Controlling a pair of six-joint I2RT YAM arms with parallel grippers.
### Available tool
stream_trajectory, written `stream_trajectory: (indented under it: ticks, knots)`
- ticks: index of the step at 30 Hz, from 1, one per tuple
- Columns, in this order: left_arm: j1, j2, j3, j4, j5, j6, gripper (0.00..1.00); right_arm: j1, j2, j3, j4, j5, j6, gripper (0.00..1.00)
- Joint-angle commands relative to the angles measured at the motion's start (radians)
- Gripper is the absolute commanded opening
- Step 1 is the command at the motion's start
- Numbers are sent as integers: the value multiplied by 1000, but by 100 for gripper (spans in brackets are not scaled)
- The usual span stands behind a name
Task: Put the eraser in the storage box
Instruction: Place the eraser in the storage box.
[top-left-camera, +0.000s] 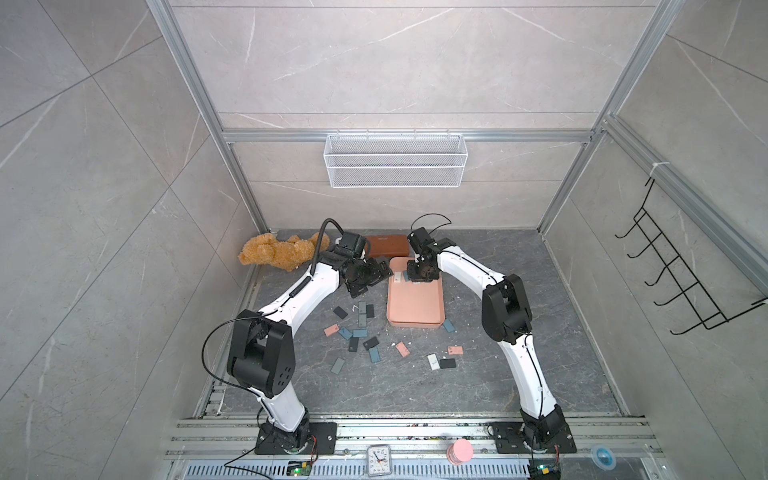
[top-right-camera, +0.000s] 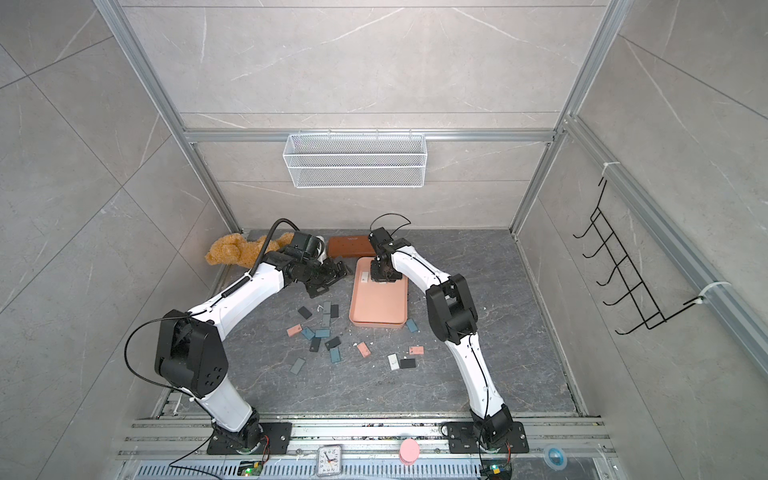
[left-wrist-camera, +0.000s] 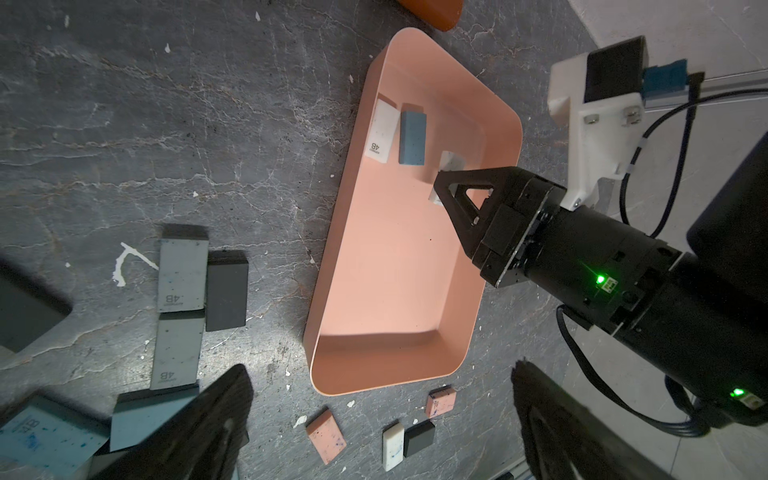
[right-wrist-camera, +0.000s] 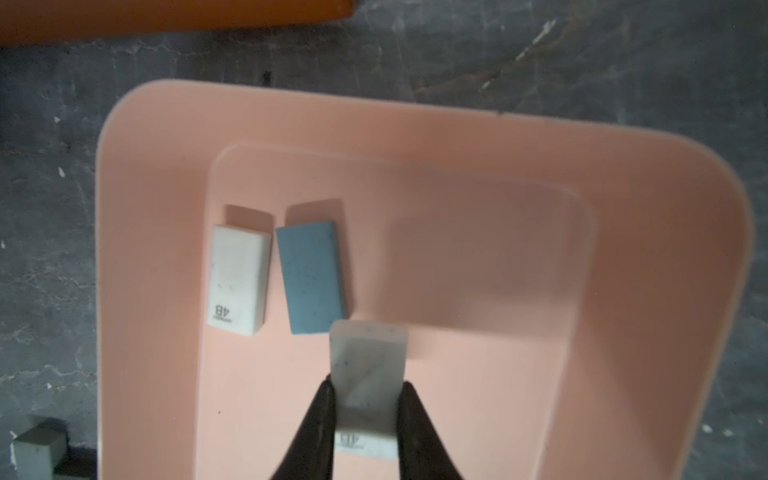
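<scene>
The storage box (top-left-camera: 415, 305) (top-right-camera: 378, 305) is a salmon-pink tray in the middle of the table. My right gripper (right-wrist-camera: 368, 382) (top-left-camera: 417, 279) is over its far end, shut on a white eraser (right-wrist-camera: 368, 361) (left-wrist-camera: 449, 160) that sticks out past the fingertips. I cannot tell whether that eraser touches the box floor. Next to it inside the box lie a white eraser (right-wrist-camera: 239, 282) and a blue one (right-wrist-camera: 311, 278). My left gripper (left-wrist-camera: 382, 368) (top-left-camera: 374, 279) hangs open and empty beside the box's left rim.
Several loose erasers (top-left-camera: 357, 332) lie scattered left of and in front of the box. A brown case (top-left-camera: 386, 245) lies behind it, and a teddy bear (top-left-camera: 276, 251) sits at the back left. A wire basket (top-left-camera: 395, 160) hangs on the back wall.
</scene>
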Motion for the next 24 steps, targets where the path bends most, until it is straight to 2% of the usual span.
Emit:
stream_trajectory:
  ticks: [1, 15, 24]
  knots:
    - [9, 17, 33, -28, 27, 31, 99, 3, 65, 95, -86, 34, -45, 25]
    - [17, 36, 49, -36, 30, 32, 99, 4, 160, 219, -142, 57, -102, 27]
    - [20, 33, 51, -48, 25, 38, 99, 4, 252, 366, -213, 64, -121, 28]
